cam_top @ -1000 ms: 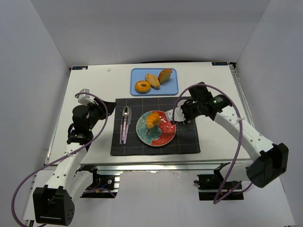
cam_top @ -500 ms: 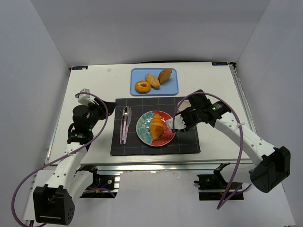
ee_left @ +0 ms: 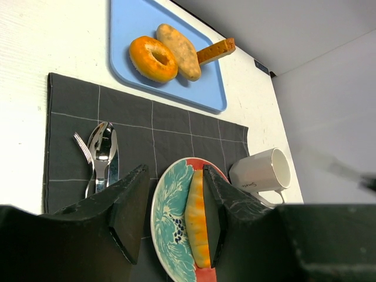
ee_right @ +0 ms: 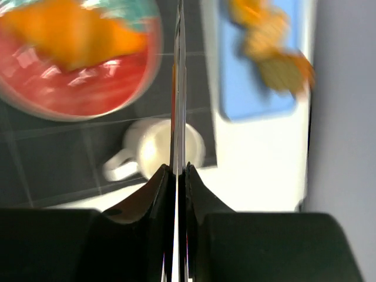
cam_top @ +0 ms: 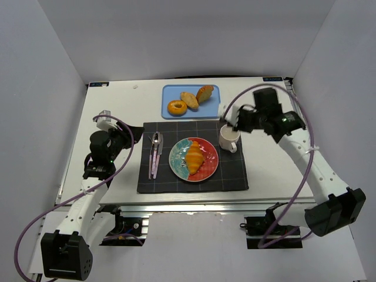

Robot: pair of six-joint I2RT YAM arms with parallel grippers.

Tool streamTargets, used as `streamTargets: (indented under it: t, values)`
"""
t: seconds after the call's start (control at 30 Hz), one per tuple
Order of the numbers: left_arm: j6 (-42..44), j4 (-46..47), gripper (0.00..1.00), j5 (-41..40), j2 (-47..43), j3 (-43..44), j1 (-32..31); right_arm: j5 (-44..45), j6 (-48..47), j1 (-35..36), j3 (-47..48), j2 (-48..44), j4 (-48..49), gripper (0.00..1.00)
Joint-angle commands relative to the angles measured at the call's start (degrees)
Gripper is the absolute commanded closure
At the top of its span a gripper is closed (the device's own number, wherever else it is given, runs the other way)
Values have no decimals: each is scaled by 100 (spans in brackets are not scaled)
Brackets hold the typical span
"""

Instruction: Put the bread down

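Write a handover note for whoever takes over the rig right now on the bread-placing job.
Left gripper: open, empty, hovering at the left edge of the placemat.
Right gripper: shut on a thin flat tool seen edge-on, raised by the mug.
The croissant lies on the plate, free of both grippers.
Done: the bread looks placed.
Left: probably only setting the tool down and parking the arms.
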Motion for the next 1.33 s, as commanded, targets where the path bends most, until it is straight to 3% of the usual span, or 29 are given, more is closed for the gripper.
streamTargets:
  t: [0.0, 0.07, 0.2, 0.33, 0.53, 0.67, 0.7, 0.77, 0.93, 0.97, 1.2, 1.3]
  values:
    - [-27, 112, 49, 46, -107, -7, -26, -381, 2516, -900, 469, 193, 958, 100]
    - [-9, 112, 49, 55, -81, 11, -26, 91, 3970, -1481, 67, 123, 1521, 100]
    - [-18, 173, 49, 107, -28, -16, -26, 2226, 5428, -2333, -1286, -229, 2980, 100]
    - [-35, 305, 49, 178, 77, -25, -35, 2493, 6122, -3019, -2332, -54, 3737, 100]
    - [-18, 367, 49, 239, 183, -24, -26, 2661, 6905, -3451, -2826, 737, 4450, 99]
    - [-18, 297, 49, 196, 96, -42, -26, 2293, 6819, -3460, -2976, 1124, 4732, 61]
    - [0, 262, 49, 178, 34, -33, -26, 2230, 6818, -3460, -2933, 1255, 4680, 47]
    - [17, 200, 49, 143, -19, -51, -26, 2090, 6538, -3504, -2845, 1388, 4618, 34]
    - [0, 174, 49, 108, -98, -69, -35, 2019, 6195, -3636, -2546, 1336, 4345, 18]
    - [0, 165, 49, 99, -107, -60, -35, 1853, 5994, -3653, -2485, 1196, 4284, 11]
    - [9, 173, 49, 134, -28, -25, -26, 2019, 5834, -3583, -1606, 686, 3748, 10]
    - [8, 139, 49, 143, 42, 10, -34, 1484, 5834, -3513, -1123, 615, 3449, 11]
